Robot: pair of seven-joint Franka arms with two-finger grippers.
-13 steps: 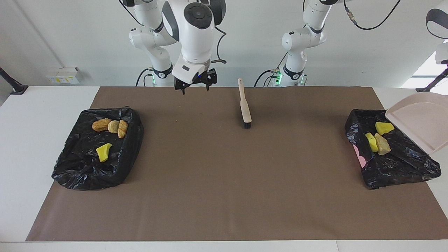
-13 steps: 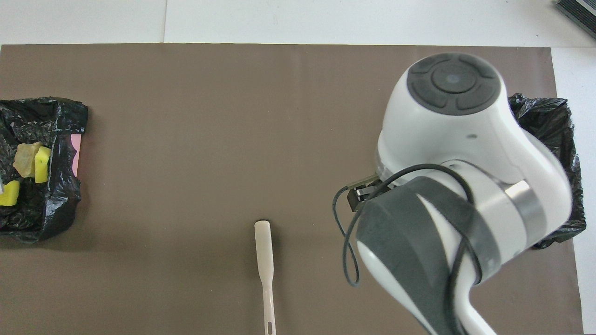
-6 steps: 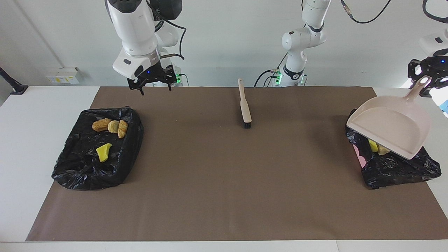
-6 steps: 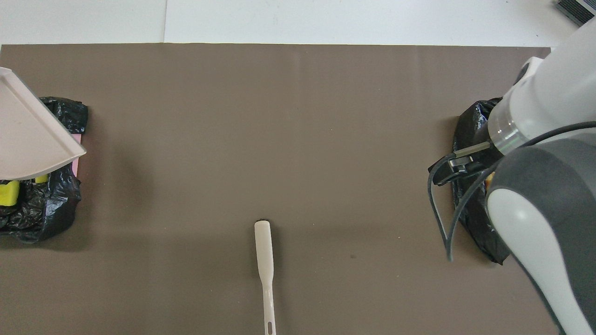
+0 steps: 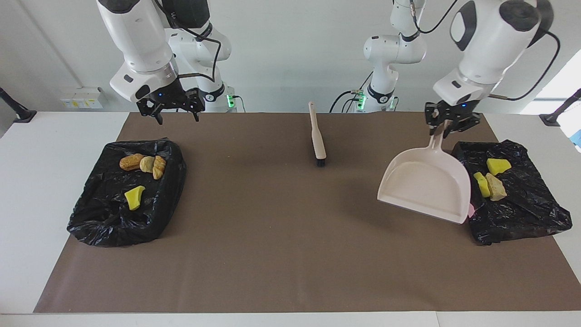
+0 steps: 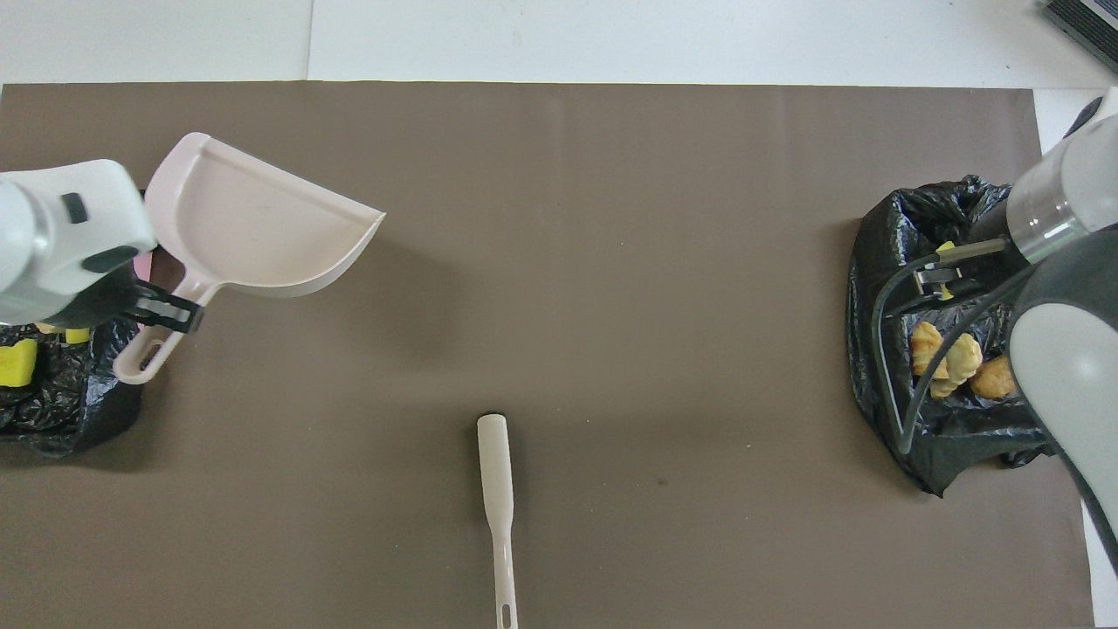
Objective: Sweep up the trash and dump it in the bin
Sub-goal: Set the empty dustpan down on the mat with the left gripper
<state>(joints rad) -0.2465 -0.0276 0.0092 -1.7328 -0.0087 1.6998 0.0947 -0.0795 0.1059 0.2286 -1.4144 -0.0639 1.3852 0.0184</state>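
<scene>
The facing view showed both grippers whole. The overhead view showed the right gripper's fingers beside its own arm, and the left arm's wrist covered part of the bin below it. The facing view alone showed the brush's [image 5: 320,144] black bristles; from overhead only its pale handle appeared, near the robots' edge of the mat [image 5: 290,254] at mid-width.

The left gripper [image 5: 449,123] was clamped on the dustpan's [image 5: 424,186] handle. It hung in the air by the bin [image 5: 522,213] at the left arm's end of the mat, wrist pointing down, the arm arched high from its base. The pan hung tilted below it, its open lip toward the table's middle, one corner over the bin's rim. In that bin lay trash [image 5: 491,179]: two yellow lumps and one tan.

The right gripper [image 5: 171,109] stood with fingers spread wide and held nothing. It hovered over the mat, by the other bin [image 5: 104,218] at the right arm's end, pointing down. That bin held three brown bread-like pieces [image 5: 143,164] and one yellow lump [image 5: 134,198].
</scene>
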